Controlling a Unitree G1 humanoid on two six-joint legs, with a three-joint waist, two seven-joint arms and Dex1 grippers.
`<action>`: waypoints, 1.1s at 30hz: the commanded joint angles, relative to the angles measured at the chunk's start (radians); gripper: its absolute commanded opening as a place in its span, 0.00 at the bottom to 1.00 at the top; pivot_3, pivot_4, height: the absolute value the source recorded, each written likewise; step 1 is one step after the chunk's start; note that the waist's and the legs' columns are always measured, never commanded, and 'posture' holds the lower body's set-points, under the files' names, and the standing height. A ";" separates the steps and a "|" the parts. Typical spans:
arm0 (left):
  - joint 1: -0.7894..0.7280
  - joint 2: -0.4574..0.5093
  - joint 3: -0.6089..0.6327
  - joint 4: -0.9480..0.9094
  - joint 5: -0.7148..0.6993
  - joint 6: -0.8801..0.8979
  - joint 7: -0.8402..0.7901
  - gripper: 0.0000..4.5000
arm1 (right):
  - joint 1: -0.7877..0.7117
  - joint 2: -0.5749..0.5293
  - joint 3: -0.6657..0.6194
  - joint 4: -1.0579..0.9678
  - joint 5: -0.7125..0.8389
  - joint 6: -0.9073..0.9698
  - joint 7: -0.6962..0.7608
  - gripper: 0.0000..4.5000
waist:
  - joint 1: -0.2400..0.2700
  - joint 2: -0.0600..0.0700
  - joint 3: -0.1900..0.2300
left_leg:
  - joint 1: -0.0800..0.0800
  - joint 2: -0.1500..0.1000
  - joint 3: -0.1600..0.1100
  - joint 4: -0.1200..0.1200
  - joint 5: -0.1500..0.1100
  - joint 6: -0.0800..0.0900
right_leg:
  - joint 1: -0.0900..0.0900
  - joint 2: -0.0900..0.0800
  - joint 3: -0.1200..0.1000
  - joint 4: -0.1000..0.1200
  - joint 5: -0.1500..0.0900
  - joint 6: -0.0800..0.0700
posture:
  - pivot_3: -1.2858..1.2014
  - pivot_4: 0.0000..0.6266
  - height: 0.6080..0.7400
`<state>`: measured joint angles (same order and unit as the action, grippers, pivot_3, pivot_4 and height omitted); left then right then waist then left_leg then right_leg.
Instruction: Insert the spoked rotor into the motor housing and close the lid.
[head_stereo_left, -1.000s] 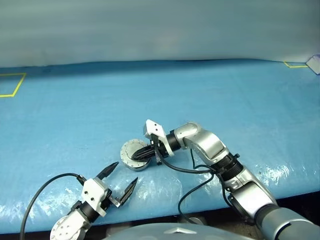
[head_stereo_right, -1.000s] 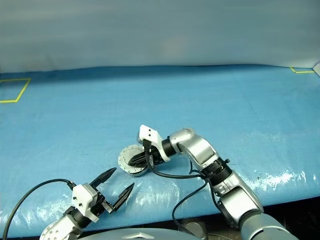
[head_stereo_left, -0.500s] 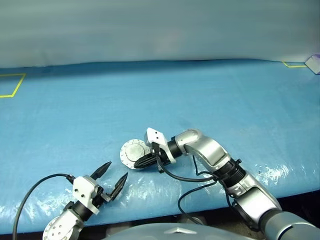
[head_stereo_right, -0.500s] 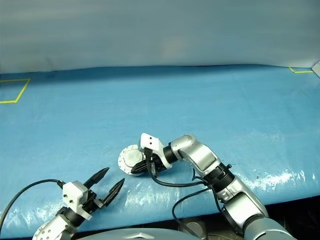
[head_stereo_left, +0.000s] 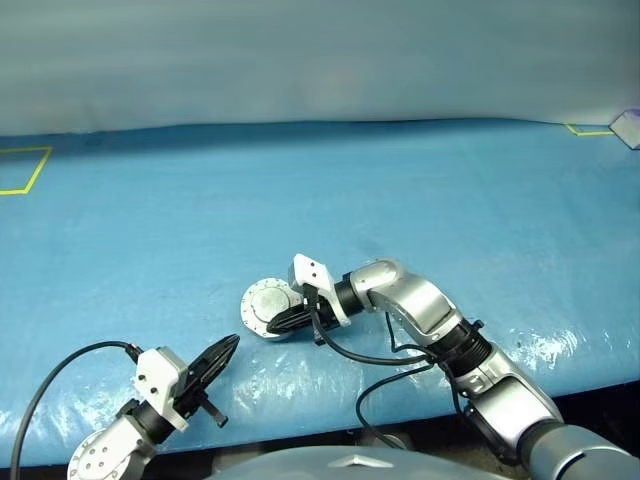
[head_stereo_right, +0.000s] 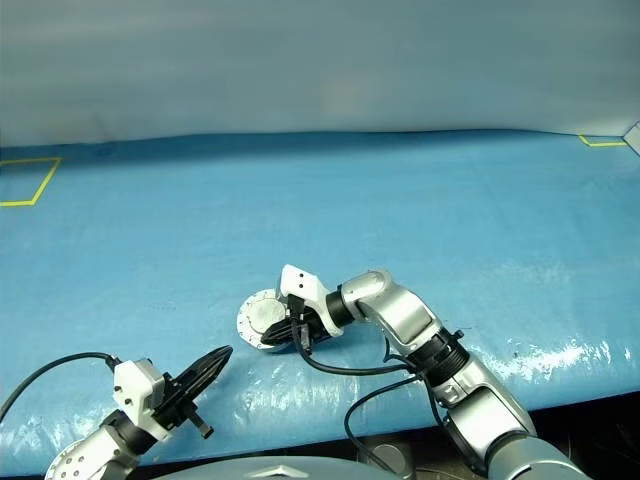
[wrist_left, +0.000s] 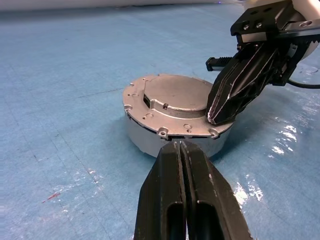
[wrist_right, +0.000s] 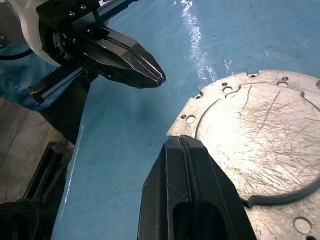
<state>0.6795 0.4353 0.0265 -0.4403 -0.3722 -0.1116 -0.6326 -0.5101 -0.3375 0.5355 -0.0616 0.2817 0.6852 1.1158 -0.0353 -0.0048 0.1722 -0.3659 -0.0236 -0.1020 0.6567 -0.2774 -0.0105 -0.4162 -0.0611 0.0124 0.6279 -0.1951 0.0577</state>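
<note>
The motor housing (wrist_left: 145, 140) sits on the blue table with the lid (wrist_left: 175, 95) lying flat on top of it, plain grey face with the raised boss upward. The spoked rotor is hidden. My right gripper (wrist_left: 217, 120) is shut, and its fingertips rest on the near right rim of the lid (head_stereo_left: 268, 302). My left gripper (head_stereo_left: 232, 343) is shut on nothing, close to the table's front edge, pointing at the housing (head_stereo_left: 262, 325) from a short way off. In the right wrist view the left gripper (wrist_right: 157, 75) hangs to the left of the scratched lid (wrist_right: 260, 145).
A blue sheet (head_stereo_left: 400, 200) covers the whole table. Yellow tape corners mark the far left (head_stereo_left: 25, 170) and far right (head_stereo_left: 590, 130). Black cables (head_stereo_left: 380, 365) hang off the right arm, and another cable (head_stereo_left: 60, 375) loops off the left wrist near the front edge.
My left gripper's fingers have closed from wide open, and it has drawn slightly left along the front edge. The right gripper has stayed at the lid.
</note>
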 joint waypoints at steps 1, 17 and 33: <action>-0.011 -0.009 0.017 -0.035 0.034 -0.040 0.013 0.01 | 0.045 -0.004 -0.094 -0.129 0.026 0.003 -0.084 0.00 | 0.002 0.000 0.000 | 0.000 0.000 0.000 0.000 0.000 0.000 | 0.000 0.000 0.000 0.000 0.000 0.000 | 0.52 0.24 1.00; -0.065 -0.035 -0.037 0.029 0.084 -0.082 0.001 0.00 | 0.313 0.205 -0.160 -0.510 0.065 0.201 -0.611 0.73 | 0.000 -0.001 -0.001 | 0.000 0.001 0.000 0.000 0.000 0.000 | -0.001 0.000 0.000 0.000 0.000 0.000 | 0.52 0.24 1.00; -0.061 -0.040 -0.037 0.039 0.094 -0.095 -0.004 0.00 | 0.320 0.171 0.007 -0.358 -0.052 0.049 -0.656 1.00 | -0.001 -0.001 -0.001 | -0.001 0.000 0.000 0.000 0.000 0.000 | -0.001 0.000 0.000 0.000 -0.001 -0.001 | 0.52 0.24 1.00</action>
<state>0.6158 0.3968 -0.0105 -0.3949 -0.2845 -0.1843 -0.6347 -0.1891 -0.1624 0.5250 -0.4149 0.2376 0.7671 0.4452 -0.0367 -0.0058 0.1714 -0.3665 -0.0231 -0.1024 0.6565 -0.2774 -0.0107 -0.4170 -0.0609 0.0124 0.6278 -0.1959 0.0572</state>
